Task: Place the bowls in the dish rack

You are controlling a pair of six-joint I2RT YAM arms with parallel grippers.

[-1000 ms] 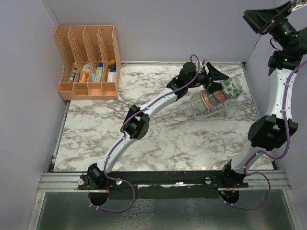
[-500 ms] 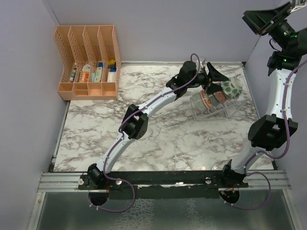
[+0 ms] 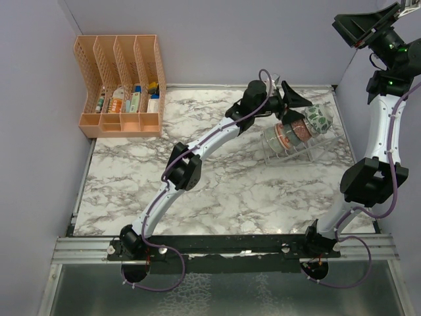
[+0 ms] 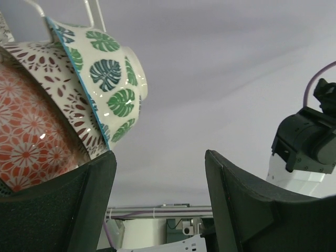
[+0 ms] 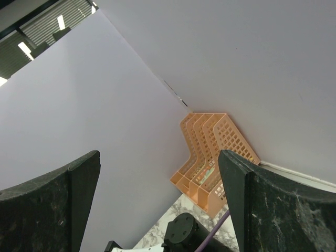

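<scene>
Top view: the bowls point(image 3: 297, 129) stand on edge in the dish rack point(image 3: 273, 149) near the far right corner of the desk point(image 3: 131, 178), with the left tool point(image 3: 289, 102) just beside them. Left wrist view: here the patterns show most clearly. The green-leaf bowl point(image 4: 113, 79) nests against others, and the tool is spread and empty. Right wrist view: the right tool point(image 5: 157, 157) is spread, empty and raised. The bowls are glazed ceramic, likely slick and breakable, so pinch a rim.

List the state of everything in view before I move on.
Left gripper: open, empty, next to the bowls.
Right gripper: open, empty, raised high.
Rack: upright, loaded.
Bowls: on edge in the rack, nested in a row.
Organizer: upright, small items in its slots.
</scene>
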